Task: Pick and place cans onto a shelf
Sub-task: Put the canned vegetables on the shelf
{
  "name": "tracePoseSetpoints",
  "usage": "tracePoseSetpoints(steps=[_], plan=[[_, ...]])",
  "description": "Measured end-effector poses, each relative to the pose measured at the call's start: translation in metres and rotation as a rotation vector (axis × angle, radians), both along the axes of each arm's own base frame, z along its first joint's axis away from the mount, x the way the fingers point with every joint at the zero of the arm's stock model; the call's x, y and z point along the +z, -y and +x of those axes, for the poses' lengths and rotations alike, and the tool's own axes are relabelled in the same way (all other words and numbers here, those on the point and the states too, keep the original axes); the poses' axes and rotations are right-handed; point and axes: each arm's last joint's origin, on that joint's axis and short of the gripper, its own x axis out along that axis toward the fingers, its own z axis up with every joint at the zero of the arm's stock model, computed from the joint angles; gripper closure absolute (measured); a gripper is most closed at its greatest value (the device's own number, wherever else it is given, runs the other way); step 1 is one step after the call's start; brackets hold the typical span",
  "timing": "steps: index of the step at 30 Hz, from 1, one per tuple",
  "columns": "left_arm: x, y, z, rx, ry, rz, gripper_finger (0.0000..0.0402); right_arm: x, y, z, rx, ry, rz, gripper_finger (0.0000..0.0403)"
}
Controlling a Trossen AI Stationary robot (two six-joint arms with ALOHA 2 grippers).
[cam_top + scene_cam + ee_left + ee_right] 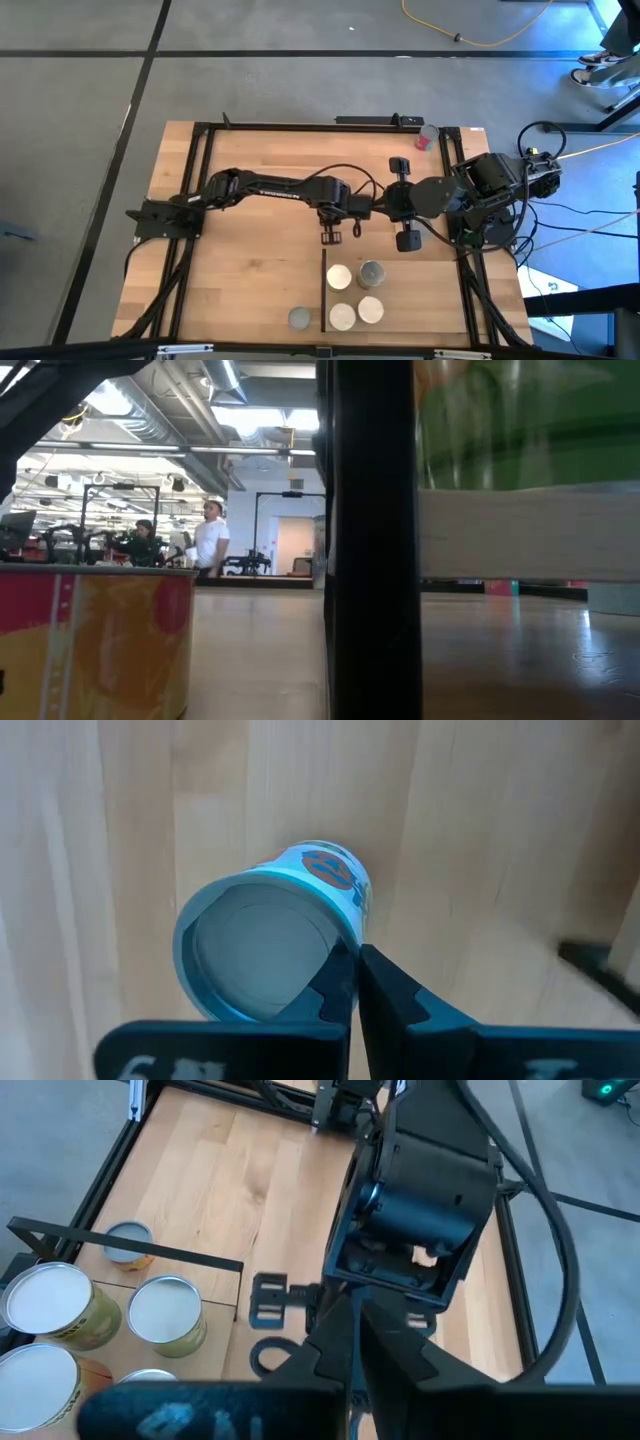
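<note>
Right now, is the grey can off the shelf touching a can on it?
Apart. High view: the black strip runs between the grey can and the nearest can.

Left arm (270, 187) is stretched out nearly straight from its base at the left side across the desk (250, 270) toward the middle, wrist bent so the tool end points down at the desk. Left pincer (357, 965): in its own wrist view the two dark fingers (400, 995) are pressed together, no gap. Right arm (440, 195) is folded short, reaching in from the right side to mid-desk, its end close to the left arm's wrist. Right pincer (355, 1320): fingers (330, 1340) meet at the tips, nothing between them, aimed at the left arm's wrist block.
</note>
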Motion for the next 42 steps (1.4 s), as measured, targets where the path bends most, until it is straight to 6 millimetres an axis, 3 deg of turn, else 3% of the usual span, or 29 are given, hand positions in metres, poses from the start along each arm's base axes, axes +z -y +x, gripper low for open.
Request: tracePoseSetpoints(steps=[23, 33, 42], plan=[[-0.003, -0.015, 0.000, 0.015, -0.019, -0.053, 0.0401, 0.000, 0.000, 0.000, 0.004, -0.001, -0.002, 0.0377], [-0.022, -0.012, -0.005, 0.011, -0.073, -0.053, 0.0401, 0.000, 0.000, 0.000, 0.017, -0.004, -0.017, 0.0377], [-0.024, -0.011, -0.005, 0.008, -0.078, -0.044, 0.0390, 0.000, 0.000, 0.000, 0.018, -0.004, -0.019, 0.0377]])
